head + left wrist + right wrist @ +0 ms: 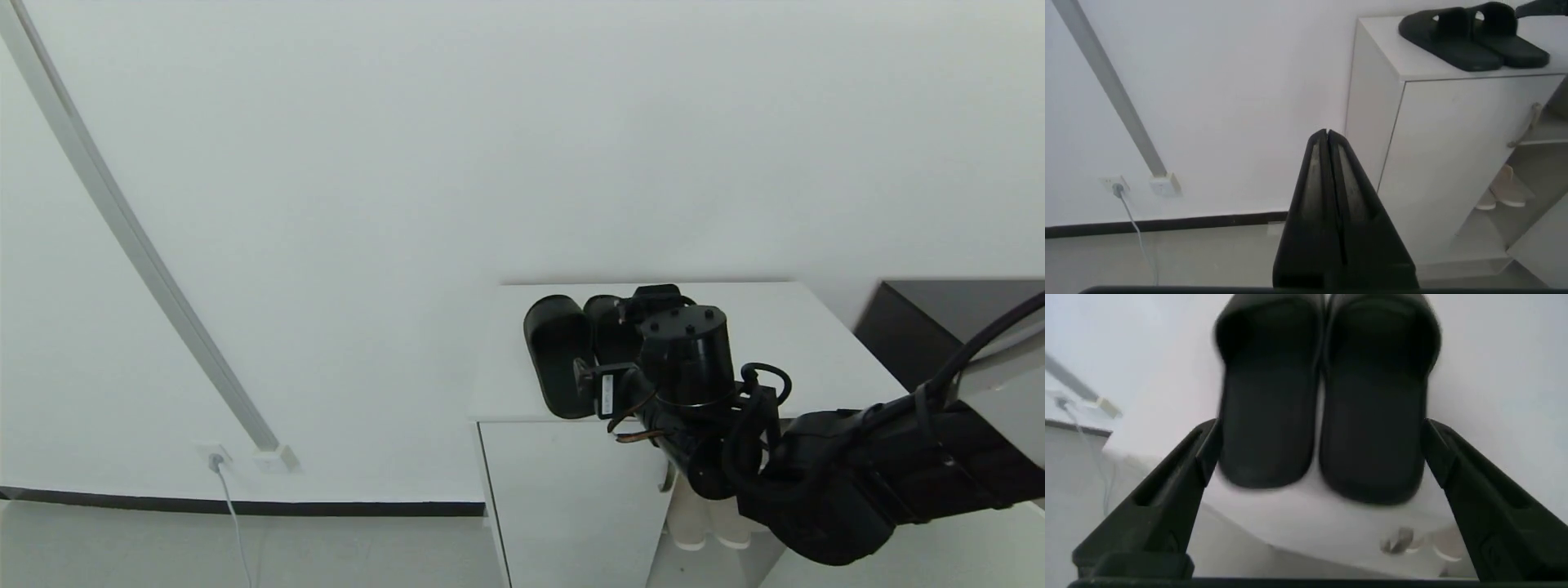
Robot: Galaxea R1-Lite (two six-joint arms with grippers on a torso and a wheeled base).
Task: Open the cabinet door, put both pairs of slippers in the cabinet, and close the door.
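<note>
A pair of black slippers (559, 351) (1470, 37) (1323, 400) lies side by side on top of the white cabinet (800, 335) (1437, 147). My right gripper (645, 306) (1321, 433) is open just above them, its fingers (1176, 482) spread on either side of the pair. The cabinet's right half stands open; a pair of white slippers (706, 527) (1507, 188) rests on a shelf inside. Its left door panel (571, 498) is closed. My left gripper (1327, 139) is shut and empty, held off to the cabinet's left in front of the wall.
A wall socket with a plugged-in cable (214, 459) (1118, 188) and a slanted grey conduit (122, 220) are on the wall to the left. A dark piece of furniture (939, 318) stands right of the cabinet. There is bare floor to the left.
</note>
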